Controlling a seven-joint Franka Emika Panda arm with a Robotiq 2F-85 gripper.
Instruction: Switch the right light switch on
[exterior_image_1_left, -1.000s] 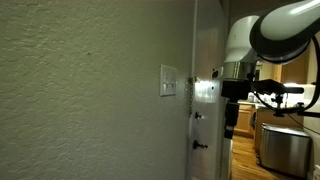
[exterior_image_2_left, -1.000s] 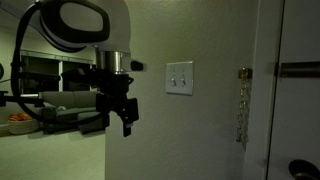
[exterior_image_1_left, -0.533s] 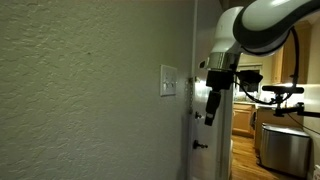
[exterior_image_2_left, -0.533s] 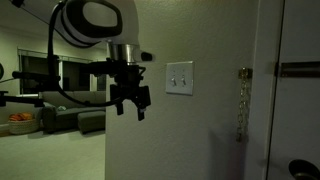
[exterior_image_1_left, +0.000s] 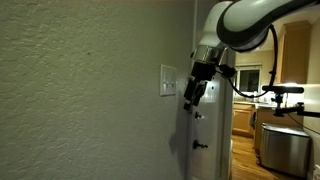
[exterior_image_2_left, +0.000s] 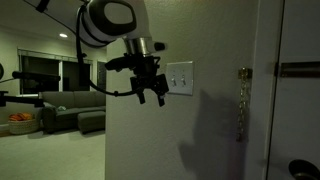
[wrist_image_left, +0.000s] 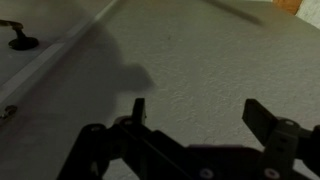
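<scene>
A small white wall plate shows in both exterior views (exterior_image_1_left: 168, 82) (exterior_image_2_left: 180, 77). Its right light switch (exterior_image_2_left: 186, 78) is a tiny toggle; I cannot tell its position. My gripper (exterior_image_2_left: 152, 97) hangs just left of the plate and slightly below it, not overlapping it. In an exterior view it (exterior_image_1_left: 190, 96) is close in front of the wall, beside the plate. In the wrist view the gripper (wrist_image_left: 200, 110) is open and empty, with both fingers over bare textured wall. The plate is out of the wrist view.
A white door (exterior_image_1_left: 205, 130) with a dark handle (exterior_image_1_left: 201, 146) stands right of the wall. A door chain (exterior_image_2_left: 241, 105) hangs on the frame. A sofa (exterior_image_2_left: 60, 108) is behind the arm. A metal bin (exterior_image_1_left: 285, 148) stands in the kitchen.
The arm has risen and moved towards the wall plate; the gripper went from below and away from it to right beside it. It stayed open.
</scene>
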